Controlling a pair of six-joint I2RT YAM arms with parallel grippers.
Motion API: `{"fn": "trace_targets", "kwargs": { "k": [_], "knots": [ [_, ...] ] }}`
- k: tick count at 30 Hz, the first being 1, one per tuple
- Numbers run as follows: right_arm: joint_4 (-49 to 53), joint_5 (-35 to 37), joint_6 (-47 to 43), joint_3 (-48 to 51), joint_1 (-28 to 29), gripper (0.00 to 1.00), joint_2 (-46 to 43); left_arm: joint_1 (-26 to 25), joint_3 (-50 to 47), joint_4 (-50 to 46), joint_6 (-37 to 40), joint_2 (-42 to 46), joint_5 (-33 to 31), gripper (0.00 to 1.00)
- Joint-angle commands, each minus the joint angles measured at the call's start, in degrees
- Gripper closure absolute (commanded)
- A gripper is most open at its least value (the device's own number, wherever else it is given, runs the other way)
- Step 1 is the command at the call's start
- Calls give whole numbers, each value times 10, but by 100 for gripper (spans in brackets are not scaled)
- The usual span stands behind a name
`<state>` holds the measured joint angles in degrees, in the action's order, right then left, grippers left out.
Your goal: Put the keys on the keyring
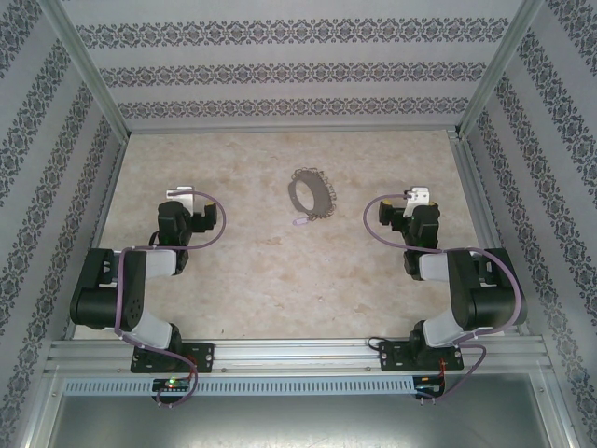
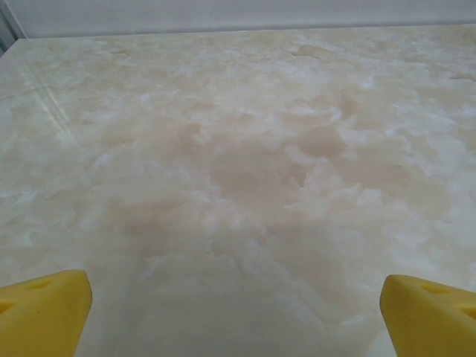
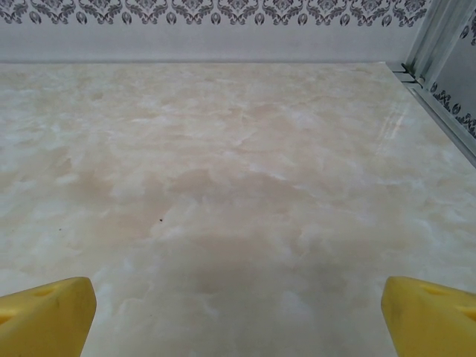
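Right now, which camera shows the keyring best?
Top external: the keyring lies whole on the table between the arms, the small key at its near edge. The wrist cameras just face marbled tabletop past the open left gripper and right gripper.

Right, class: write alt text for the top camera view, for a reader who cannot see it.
A grey keyring lies mid-table with a tiny pale key beside its near-left rim. Two black arms flank it on the marbled beige table, with the left gripper and right gripper both well clear of it.
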<state>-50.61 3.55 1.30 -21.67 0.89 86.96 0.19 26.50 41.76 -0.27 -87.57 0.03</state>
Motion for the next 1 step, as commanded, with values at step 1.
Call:
{"fn": "trace_targets", "kwargs": {
  "k": [1],
  "knots": [
    [-5, -14, 4, -4, 0, 2, -6, 5, 2, -6, -7, -4, 11, 0]
  ]
}}
